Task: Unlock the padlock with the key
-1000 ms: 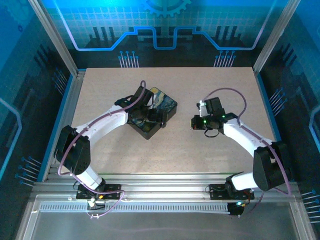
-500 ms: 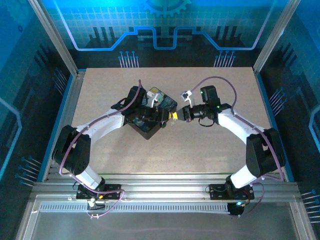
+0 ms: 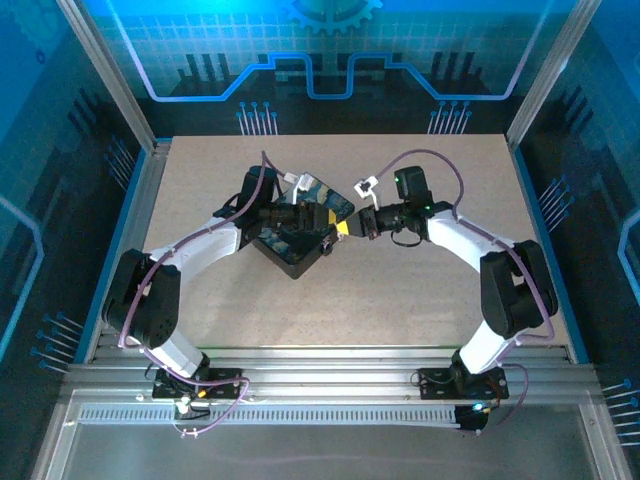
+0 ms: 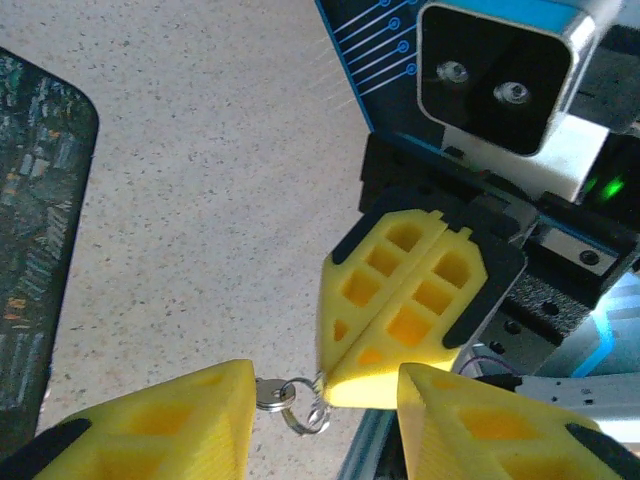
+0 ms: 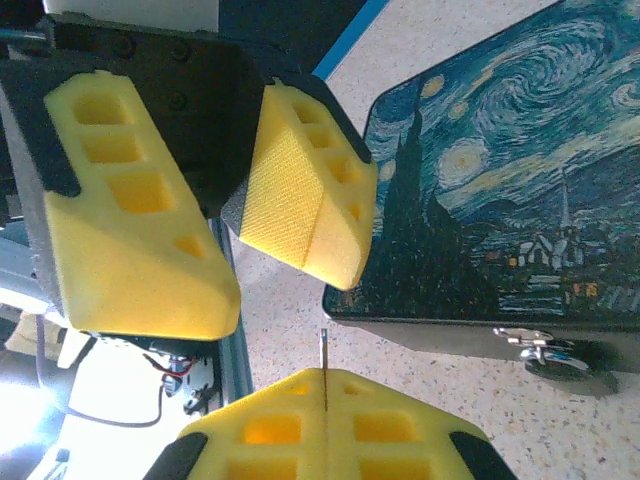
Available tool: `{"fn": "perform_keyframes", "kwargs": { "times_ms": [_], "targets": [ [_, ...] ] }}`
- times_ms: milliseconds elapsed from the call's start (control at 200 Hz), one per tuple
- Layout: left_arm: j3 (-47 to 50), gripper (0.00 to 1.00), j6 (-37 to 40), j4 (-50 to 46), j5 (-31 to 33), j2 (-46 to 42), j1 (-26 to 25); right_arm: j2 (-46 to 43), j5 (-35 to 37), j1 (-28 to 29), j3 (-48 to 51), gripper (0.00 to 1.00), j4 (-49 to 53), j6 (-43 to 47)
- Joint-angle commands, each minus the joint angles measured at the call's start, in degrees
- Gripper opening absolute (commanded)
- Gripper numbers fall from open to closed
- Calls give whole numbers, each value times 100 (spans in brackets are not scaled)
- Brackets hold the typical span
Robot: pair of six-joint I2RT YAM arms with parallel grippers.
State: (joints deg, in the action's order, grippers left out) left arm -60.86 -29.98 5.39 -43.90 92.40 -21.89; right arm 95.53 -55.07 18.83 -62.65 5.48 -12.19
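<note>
My right gripper (image 4: 330,372) is shut, pinching a small silver ring from which the key (image 4: 268,392) hangs. The key's round head touches the inner face of one left finger (image 4: 160,425), and its blade is hidden. My left gripper (image 4: 328,400) is open, its jaws standing on either side of the right gripper's tips. In the right wrist view a thin metal sliver (image 5: 323,350) pokes out of the shut right gripper (image 5: 325,375), facing the left gripper (image 5: 275,285). From above, both grippers (image 3: 335,230) (image 3: 348,228) meet beside the box. I cannot pick out the padlock.
The dark box (image 3: 290,255) with the swirling blue-yellow lid (image 5: 500,170) lies just left of the meeting point, under my left arm. A silvery clasp (image 5: 535,342) sits on its side wall. Bare speckled tabletop (image 3: 400,300) lies in front.
My right arm has swung left toward the box with its gripper still shut. My left gripper has come off the box, turned toward the right gripper, and its jaws have narrowed.
</note>
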Motion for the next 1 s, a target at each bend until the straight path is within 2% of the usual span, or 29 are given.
{"fn": "perform_keyframes", "kwargs": {
  "times_ms": [0, 275, 385, 610, 750, 935, 995],
  "targets": [
    [105, 42, -130, 299, -327, -20, 28, 130, -335, 105, -267, 0, -220, -173],
    [175, 34, -228, 410, -309, -20, 97, 247, -522, 181, -392, 0, -341, -271],
    [206, 24, -295, 491, -320, -21, 141, 263, -531, 180, -370, 0, -490, -390],
    [344, 14, -491, 741, -321, 23, 215, 410, -574, 179, -391, 0, -892, -775],
    [425, 0, -698, 1020, -320, 84, 288, 590, -577, 174, -524, 0, -934, -930],
    [503, 0, -1014, 1261, -98, 136, 401, 708, -490, 175, -615, 0, -950, -1080],
    [494, 0, -1150, 1245, 68, 163, 477, 735, -455, 151, -658, 13, -838, -1077]
  ]
}}
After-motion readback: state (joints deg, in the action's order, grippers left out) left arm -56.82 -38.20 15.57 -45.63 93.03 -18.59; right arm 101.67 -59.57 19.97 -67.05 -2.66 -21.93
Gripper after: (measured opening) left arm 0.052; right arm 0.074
